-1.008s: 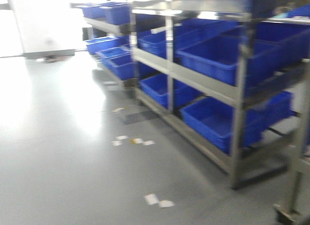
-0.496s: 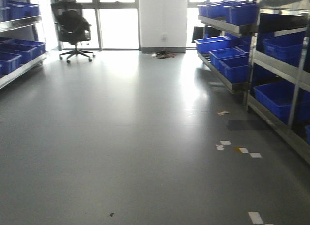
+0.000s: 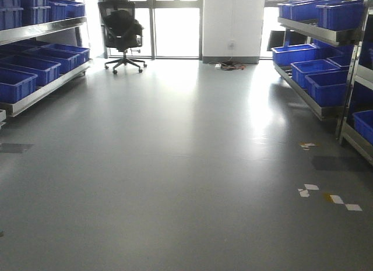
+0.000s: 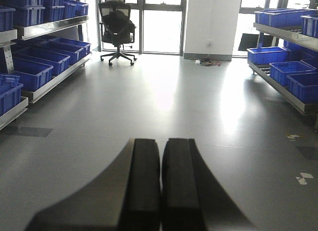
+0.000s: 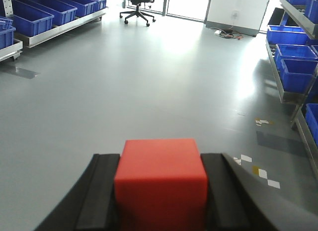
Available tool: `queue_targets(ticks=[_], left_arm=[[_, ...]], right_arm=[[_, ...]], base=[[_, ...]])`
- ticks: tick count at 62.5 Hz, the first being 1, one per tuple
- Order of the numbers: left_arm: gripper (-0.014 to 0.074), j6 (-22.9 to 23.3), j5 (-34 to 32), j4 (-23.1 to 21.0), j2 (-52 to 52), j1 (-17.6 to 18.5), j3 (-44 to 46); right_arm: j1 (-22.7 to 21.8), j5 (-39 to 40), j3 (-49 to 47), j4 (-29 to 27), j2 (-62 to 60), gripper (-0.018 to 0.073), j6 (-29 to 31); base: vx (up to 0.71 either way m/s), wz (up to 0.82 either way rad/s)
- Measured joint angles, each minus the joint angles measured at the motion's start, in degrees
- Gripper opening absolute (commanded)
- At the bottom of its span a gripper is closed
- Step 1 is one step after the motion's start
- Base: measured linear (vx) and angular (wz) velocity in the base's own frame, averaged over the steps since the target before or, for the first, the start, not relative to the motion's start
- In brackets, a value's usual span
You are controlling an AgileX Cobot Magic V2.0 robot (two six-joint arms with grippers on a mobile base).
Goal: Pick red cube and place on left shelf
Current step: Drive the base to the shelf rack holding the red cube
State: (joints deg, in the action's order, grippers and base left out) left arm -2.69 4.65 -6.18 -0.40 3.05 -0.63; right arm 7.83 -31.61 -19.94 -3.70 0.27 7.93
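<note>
The red cube (image 5: 161, 181) fills the bottom of the right wrist view, clamped between the two black fingers of my right gripper (image 5: 161, 164), which is shut on it. My left gripper (image 4: 161, 144) is shut with its pads pressed together and nothing between them. The left shelf (image 3: 44, 87), a steel rack lined with blue crates (image 3: 14, 83), runs along the left wall; the same left shelf (image 4: 52, 79) also shows in the left wrist view and, as the left shelf (image 5: 64, 25), in the right wrist view. Both grippers hang over open grey floor, well short of the rack.
A second rack (image 3: 317, 102) with blue crates stands along the right side. A black office chair (image 3: 122, 32) sits at the far windows by a white pillar (image 3: 232, 23). White and yellow tape marks (image 3: 326, 196) dot the floor at the right.
The front view has swung left: from the right rack filling the frame, to the open aisle, to now showing the left shelf at the left edge.
</note>
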Motion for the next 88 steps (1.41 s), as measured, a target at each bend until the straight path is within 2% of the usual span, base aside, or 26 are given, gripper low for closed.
queue_targets(ticks=[88], left_arm=[[0.0102, 0.0, 0.0, 0.0, 0.0, 0.0, 0.0]], right_arm=[[0.0, -0.1, 0.0, 0.0, 0.1, 0.0151, 0.0]], base=[[0.5, 0.04]])
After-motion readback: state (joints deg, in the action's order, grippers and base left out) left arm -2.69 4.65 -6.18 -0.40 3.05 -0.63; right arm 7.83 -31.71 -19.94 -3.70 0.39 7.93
